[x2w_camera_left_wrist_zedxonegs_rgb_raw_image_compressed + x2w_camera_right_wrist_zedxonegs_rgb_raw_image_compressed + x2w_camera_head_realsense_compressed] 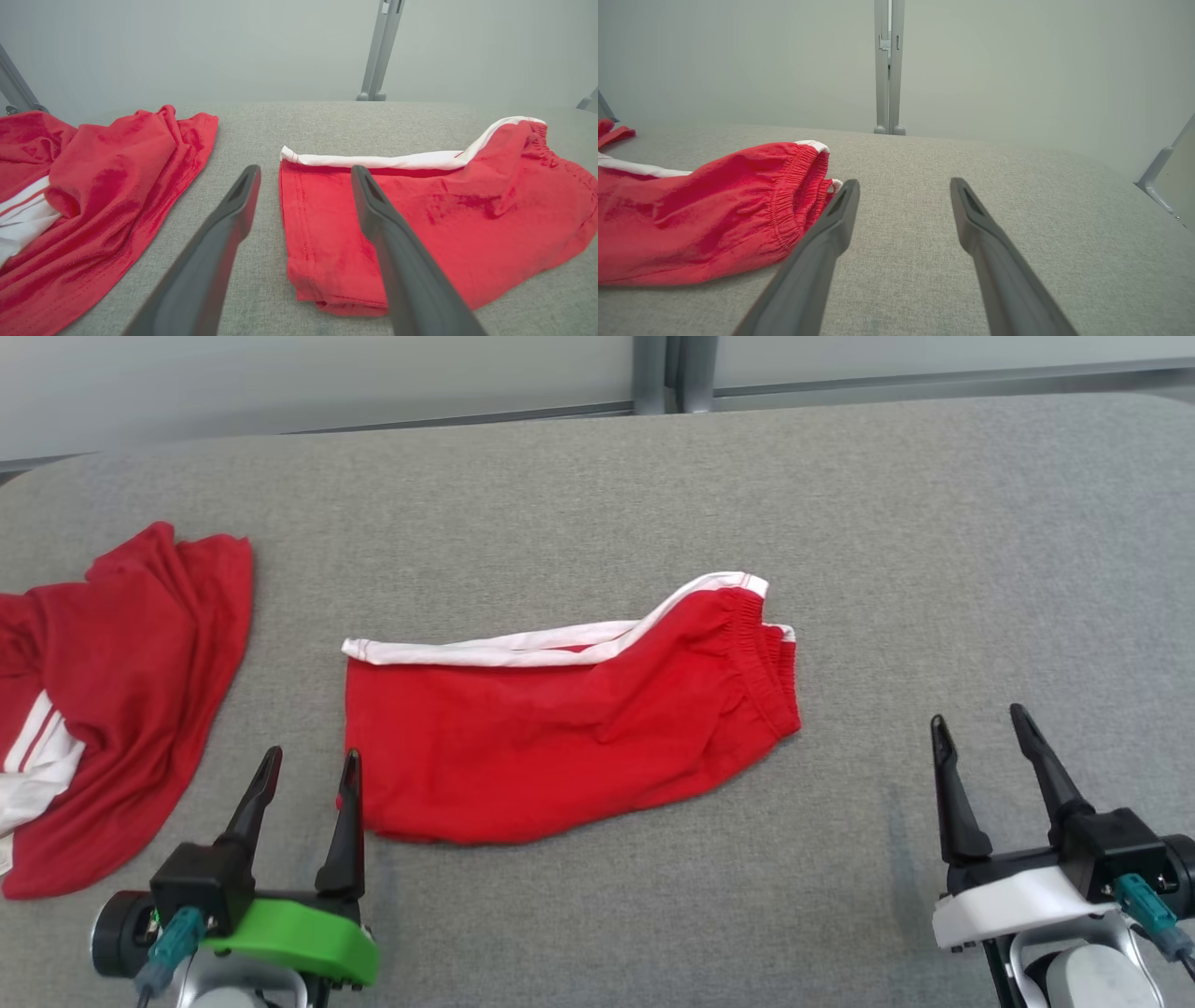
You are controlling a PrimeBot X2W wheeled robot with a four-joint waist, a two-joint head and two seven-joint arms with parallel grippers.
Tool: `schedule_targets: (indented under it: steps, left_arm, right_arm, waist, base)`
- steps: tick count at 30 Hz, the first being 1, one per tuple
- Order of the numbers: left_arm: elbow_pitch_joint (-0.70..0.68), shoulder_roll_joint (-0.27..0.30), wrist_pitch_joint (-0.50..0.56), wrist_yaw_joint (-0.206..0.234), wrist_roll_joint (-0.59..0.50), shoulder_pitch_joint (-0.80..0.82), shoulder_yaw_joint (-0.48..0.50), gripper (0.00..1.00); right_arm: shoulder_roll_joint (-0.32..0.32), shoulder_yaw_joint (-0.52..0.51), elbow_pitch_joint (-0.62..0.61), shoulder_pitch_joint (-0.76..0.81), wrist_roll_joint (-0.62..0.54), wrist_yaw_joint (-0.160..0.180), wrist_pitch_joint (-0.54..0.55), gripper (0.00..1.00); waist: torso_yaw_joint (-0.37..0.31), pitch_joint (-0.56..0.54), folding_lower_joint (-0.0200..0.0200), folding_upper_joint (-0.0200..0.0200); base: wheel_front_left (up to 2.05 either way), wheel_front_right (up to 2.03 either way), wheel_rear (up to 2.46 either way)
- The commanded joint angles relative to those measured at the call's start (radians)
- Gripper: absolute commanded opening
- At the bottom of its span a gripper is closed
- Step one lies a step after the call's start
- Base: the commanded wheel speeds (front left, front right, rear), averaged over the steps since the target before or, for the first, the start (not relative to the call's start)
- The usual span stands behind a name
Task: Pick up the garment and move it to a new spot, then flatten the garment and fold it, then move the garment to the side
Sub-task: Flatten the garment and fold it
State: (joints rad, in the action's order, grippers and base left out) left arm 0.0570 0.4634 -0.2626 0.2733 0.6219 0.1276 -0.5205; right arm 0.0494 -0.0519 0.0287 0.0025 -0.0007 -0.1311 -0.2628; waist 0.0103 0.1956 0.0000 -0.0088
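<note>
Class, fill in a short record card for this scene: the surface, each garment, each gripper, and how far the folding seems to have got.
surface: grey padded surface
main garment: red shorts, white stripe along the far edge, lying flat in the middle, waistband toward the robot's right
other garment: crumpled red garment with white parts, at the robot's left
left gripper: jaws open, empty, by the hem end of the shorts
right gripper: jaws open, empty, apart from the waistband end
stage: shorts appear folded in half; not yet moved aside
</note>
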Motion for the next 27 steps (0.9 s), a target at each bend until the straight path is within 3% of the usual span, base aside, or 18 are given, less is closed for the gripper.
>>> schedule_targets:
  steps: [1, 8, 19, 27]
  left_arm:
    - [-0.011, 0.009, -0.002, -0.008, -0.022, -0.033, 0.016, 1.00]
    - [-0.053, -0.027, -0.002, -0.106, -0.128, -0.126, 0.112, 1.00]
    - [-0.002, -0.133, -0.003, -0.309, -0.250, -0.177, 0.265, 1.00]
    - [0.023, -0.197, -0.003, -0.373, -0.324, -0.192, 0.345, 1.00]
  right_arm:
    - [0.001, 0.001, 0.019, -0.015, 0.018, 0.001, -0.003, 1.00]
    - [0.005, 0.040, 0.201, -0.121, 0.084, 0.001, 0.039, 1.00]
    - [0.097, 0.137, 0.283, -0.295, 0.350, 0.000, 0.369, 1.00]
    - [0.143, 0.150, 0.319, -0.329, 0.435, 0.000, 0.564, 1.00]
  waist:
    - [0.021, -0.008, 0.0000, 0.0088]
    - [0.082, -0.006, 0.0000, 0.0088]
    - [0.156, -0.010, 0.0000, 0.0088]
    - [0.182, -0.012, 0.0000, 0.0088]
  base:
    - [0.00, 0.00, 0.00]
    - [0.00, 0.00, 0.00]
    - [0.00, 0.00, 0.00]
    - [0.00, 0.00, 0.00]
